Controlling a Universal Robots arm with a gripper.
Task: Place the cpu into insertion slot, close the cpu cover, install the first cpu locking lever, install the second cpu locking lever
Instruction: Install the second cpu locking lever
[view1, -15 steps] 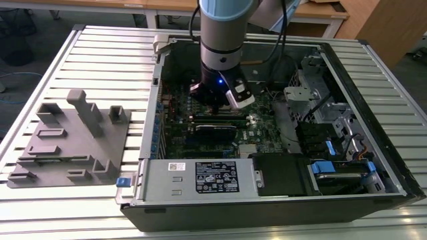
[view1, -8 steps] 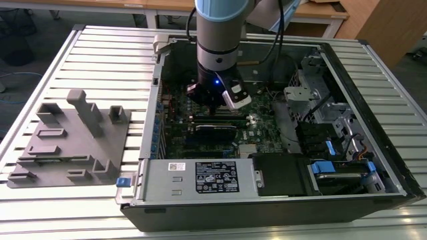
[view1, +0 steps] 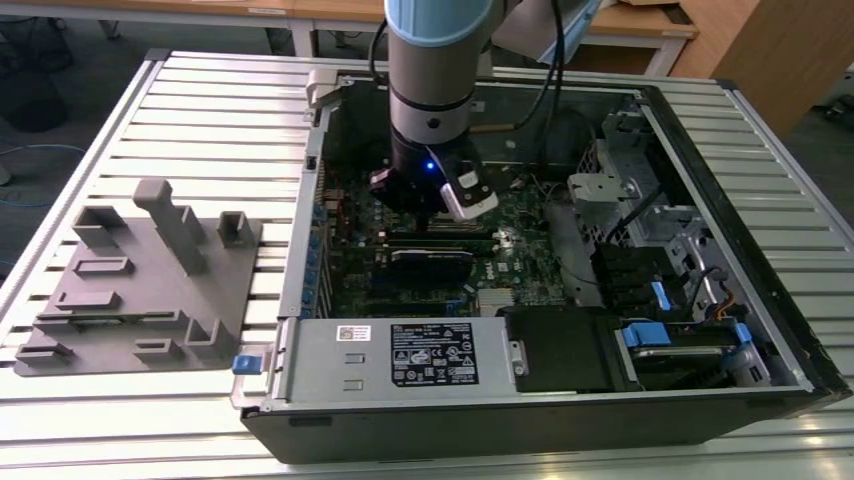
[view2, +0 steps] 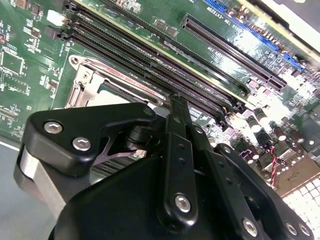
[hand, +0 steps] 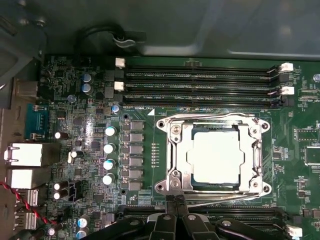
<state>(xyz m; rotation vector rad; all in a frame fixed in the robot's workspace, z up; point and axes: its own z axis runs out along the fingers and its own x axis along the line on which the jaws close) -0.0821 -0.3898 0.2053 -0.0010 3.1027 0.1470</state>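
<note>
The cpu (hand: 215, 157) lies flat in the insertion slot (hand: 260, 155), its pale silvery top showing through the cut-out of the cpu cover (hand: 173, 150), which is down over it. Thin wire levers run along two opposite sides of the socket, one (hand: 220, 116) by the memory slots and one (hand: 225, 199) on the gripper's side. My gripper (hand: 175, 199) is shut, its tips together at the socket's corner beside the end of the nearer lever. In the second wrist view the gripper (view2: 176, 102) points down next to the insertion slot (view2: 87, 80). In the exterior view the gripper (view1: 430, 215) reaches into the open computer case.
Long black memory slots (hand: 200, 85) flank the socket. A row of capacitors (hand: 109, 155) and rear ports (hand: 25, 155) stand to one side. The case walls (view1: 747, 250), a power supply (view1: 400, 355) and drive bays (view1: 667, 340) hem in the motherboard. A grey fixture tray (view1: 134, 290) lies at the exterior view's left.
</note>
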